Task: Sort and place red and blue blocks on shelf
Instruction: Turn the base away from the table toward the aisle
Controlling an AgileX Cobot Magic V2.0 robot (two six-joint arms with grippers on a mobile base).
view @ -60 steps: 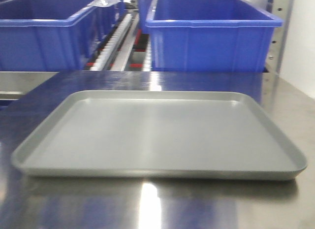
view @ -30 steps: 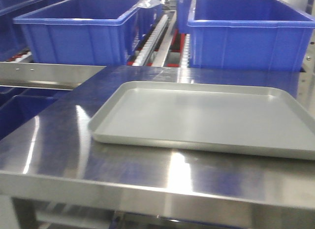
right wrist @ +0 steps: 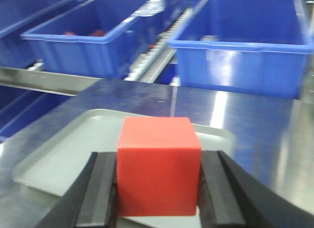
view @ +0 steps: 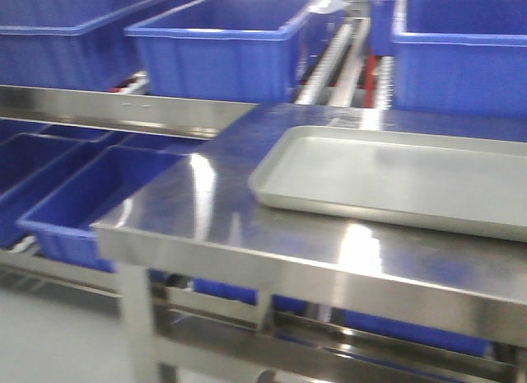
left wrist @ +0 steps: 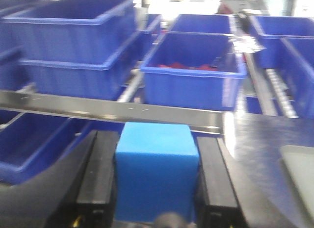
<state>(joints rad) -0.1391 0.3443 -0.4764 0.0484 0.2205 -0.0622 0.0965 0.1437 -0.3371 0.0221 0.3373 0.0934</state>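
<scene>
In the left wrist view my left gripper (left wrist: 157, 139) is shut on the bright blue block (left wrist: 157, 176), held between its black fingers (left wrist: 100, 159). It faces the shelf's steel front rail (left wrist: 122, 110). In the right wrist view my right gripper (right wrist: 158, 157) is shut on the bright red block (right wrist: 158, 164), held over the near part of the grey tray (right wrist: 59, 149). The shelf rail with two small screws also shows in the front view (view: 136, 105) and in the right wrist view (right wrist: 44, 80). Neither gripper shows in the front view.
The grey tray (view: 395, 177) lies on a steel table (view: 247, 235) whose left front corner is in view. Large blue crates (view: 222, 45) stand on roller tracks behind the rail, and more sit lower left (view: 82, 202). One crate (left wrist: 194, 71) holds red pieces.
The front view has swung left: the tray has slid to the right of the frame, and the table's left corner, its leg and the lower crates have come into view.
</scene>
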